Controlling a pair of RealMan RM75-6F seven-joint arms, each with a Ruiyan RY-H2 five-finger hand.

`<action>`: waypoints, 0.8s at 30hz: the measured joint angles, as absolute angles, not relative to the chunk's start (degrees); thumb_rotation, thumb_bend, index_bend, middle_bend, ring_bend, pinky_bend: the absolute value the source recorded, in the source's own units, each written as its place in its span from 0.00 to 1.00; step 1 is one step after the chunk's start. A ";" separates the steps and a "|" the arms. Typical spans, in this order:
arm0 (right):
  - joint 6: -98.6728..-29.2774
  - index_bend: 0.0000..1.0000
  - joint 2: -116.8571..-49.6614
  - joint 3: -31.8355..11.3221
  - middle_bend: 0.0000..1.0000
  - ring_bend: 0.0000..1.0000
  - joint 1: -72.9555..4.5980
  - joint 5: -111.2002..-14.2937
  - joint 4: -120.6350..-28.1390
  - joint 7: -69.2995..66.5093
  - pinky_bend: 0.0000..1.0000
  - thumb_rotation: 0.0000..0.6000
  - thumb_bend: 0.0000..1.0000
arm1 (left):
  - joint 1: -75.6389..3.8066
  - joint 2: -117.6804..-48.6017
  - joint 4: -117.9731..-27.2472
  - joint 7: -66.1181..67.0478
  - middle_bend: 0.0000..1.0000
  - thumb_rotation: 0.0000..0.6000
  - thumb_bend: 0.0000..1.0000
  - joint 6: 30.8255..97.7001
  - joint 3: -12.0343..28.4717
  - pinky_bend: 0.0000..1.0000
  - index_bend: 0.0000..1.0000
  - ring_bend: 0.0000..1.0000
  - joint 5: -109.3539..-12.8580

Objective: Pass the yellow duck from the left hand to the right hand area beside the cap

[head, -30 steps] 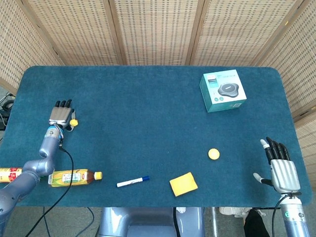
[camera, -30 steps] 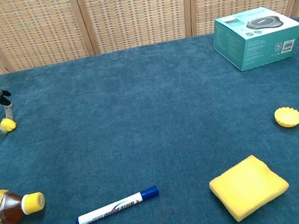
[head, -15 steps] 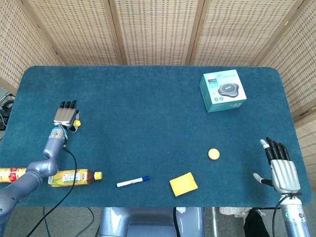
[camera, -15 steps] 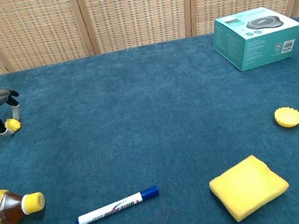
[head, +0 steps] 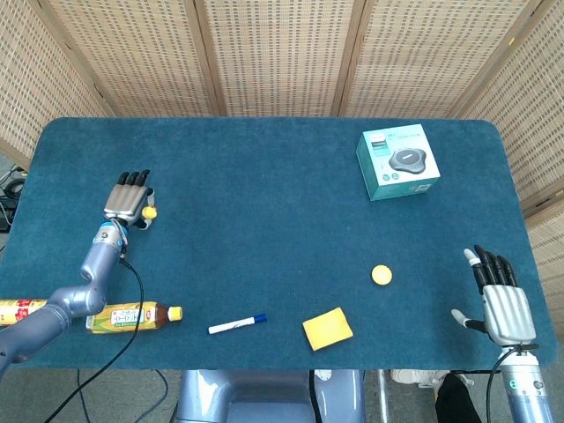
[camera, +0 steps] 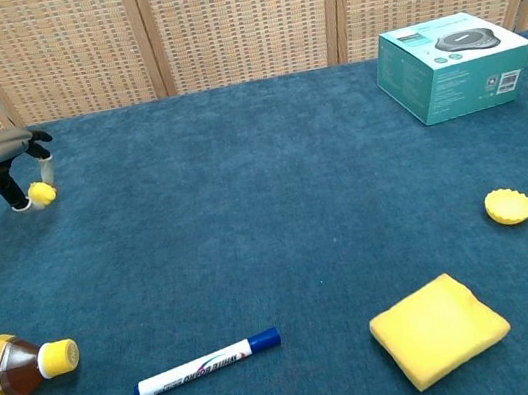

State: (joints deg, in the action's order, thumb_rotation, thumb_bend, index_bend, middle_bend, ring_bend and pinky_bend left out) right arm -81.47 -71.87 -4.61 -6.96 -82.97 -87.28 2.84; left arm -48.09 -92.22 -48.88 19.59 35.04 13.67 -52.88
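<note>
A small yellow duck is pinched under my left hand, which holds it just above the blue cloth at the table's left side. The yellow cap lies flat on the cloth at the right. My right hand hovers palm-down near the front right corner, fingers spread, holding nothing; the chest view does not show it.
A teal box stands at the back right. A yellow sponge, a blue-capped marker and a lying tea bottle line the front edge.
My left hand has lifted the duck and carried it rightward and toward the back of the table. The right hand has not moved.
</note>
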 measured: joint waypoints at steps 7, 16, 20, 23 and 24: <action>-80.85 0.05 -71.85 -4.72 0.00 0.00 -7.17 -82.53 -86.90 2.44 0.00 1.00 0.00 | -50.05 -89.65 -58.25 22.78 0.00 1.00 0.29 38.41 14.70 0.00 0.49 0.00 -52.71; -80.01 0.05 -71.67 -5.31 0.00 0.00 -7.37 -81.20 -86.08 0.98 0.00 1.00 0.00 | -56.57 -91.45 -66.50 31.37 0.00 1.00 0.29 41.58 15.99 0.00 0.49 0.00 -50.31; -79.71 0.05 -71.44 -5.61 0.00 0.00 -7.37 -80.59 -85.63 -0.15 0.00 1.00 0.00 | -60.52 -94.23 -67.39 35.62 0.00 1.00 0.29 42.04 16.61 0.00 0.49 0.00 -46.99; -79.28 0.05 -71.27 -5.81 0.00 0.00 -7.39 -80.05 -85.25 -1.05 0.00 1.00 0.00 | -63.55 -96.39 -67.39 38.51 0.00 1.00 0.29 42.16 17.04 0.00 0.48 0.00 -44.75; -79.03 0.05 -71.19 -5.88 0.00 0.00 -7.41 -79.81 -85.08 -1.41 0.00 1.00 0.00 | -64.70 -97.27 -67.25 39.47 0.00 1.00 0.29 42.15 17.23 0.00 0.48 0.00 -43.87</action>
State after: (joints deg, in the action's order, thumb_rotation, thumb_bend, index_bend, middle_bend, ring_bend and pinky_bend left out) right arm -79.03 -71.19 -5.88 -7.41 -79.81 -85.08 -1.41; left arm -64.70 -97.27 -67.25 39.47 42.15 17.23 -43.87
